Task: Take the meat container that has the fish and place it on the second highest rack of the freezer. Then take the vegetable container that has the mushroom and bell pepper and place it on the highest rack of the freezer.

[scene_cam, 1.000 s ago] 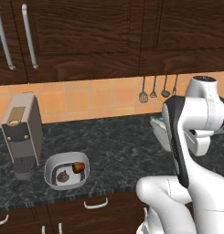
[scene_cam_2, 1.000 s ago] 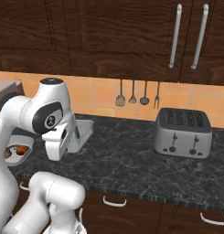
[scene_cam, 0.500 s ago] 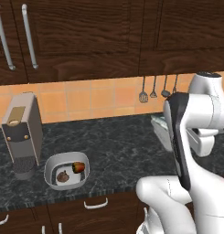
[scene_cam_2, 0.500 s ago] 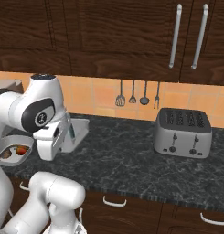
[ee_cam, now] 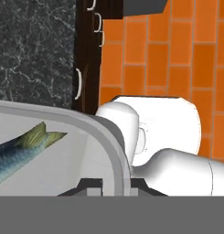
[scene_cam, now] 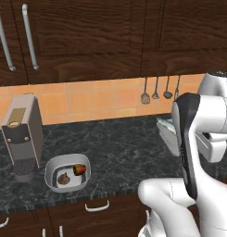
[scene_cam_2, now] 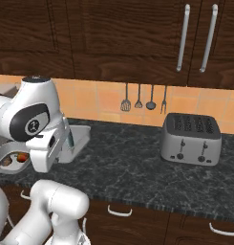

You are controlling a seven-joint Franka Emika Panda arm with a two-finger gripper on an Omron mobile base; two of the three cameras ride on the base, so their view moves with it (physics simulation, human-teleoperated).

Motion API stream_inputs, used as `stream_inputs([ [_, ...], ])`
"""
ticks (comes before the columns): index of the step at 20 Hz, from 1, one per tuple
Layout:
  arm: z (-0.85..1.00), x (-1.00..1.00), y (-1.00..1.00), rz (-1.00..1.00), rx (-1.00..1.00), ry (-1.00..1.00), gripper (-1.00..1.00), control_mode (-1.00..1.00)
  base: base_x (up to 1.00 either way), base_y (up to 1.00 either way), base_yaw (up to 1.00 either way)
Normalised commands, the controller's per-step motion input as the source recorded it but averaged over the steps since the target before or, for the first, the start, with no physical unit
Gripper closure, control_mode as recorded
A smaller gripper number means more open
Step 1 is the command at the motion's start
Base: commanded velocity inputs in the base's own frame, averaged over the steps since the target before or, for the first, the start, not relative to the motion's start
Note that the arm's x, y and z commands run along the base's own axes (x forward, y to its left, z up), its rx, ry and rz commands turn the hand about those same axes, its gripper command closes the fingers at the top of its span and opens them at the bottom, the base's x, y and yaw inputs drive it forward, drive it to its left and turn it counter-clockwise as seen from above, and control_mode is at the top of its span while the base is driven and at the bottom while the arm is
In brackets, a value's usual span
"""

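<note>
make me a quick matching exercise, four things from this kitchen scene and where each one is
Things:
1. fish
2. bell pepper
3. toaster
4. utensils

Places:
a. hanging on the orange tile wall
b. standing on the dark counter below the cabinet handles
c. lying in the meat container at the tool
d. in the vegetable container beside the mushroom

Pairs: 1-c, 2-d, 3-b, 4-a

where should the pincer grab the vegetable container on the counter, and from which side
Judging by its shape, grip the thick rim of the vegetable container, coming straight down with one finger inside the wall and one outside. The near front edge looks best: the mushroom and bell pepper lie mid-bowl, and the coffee machine crowds the far-left side.
</note>
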Motion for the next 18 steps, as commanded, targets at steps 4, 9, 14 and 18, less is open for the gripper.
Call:
stream_inputs([
  [4, 0.05, -0.08, 0.00, 0.02, 0.00, -0.01, 1.00, 1.00, -0.12, 0.00, 0.05],
  [9, 0.00, 0.00, 0.00, 0.00, 0.00, 0.00, 1.00, 1.00, -0.86, 0.06, 0.29],
  [14, 0.00, 0.00, 0.00, 0.00, 0.00, 0.00, 1.00, 1.00, -0.24, 0.53, 0.64],
  [18, 0.00, 0.00, 0.00, 0.00, 0.00, 0.00, 1.00, 1.00, 0.00, 0.32, 0.90],
])
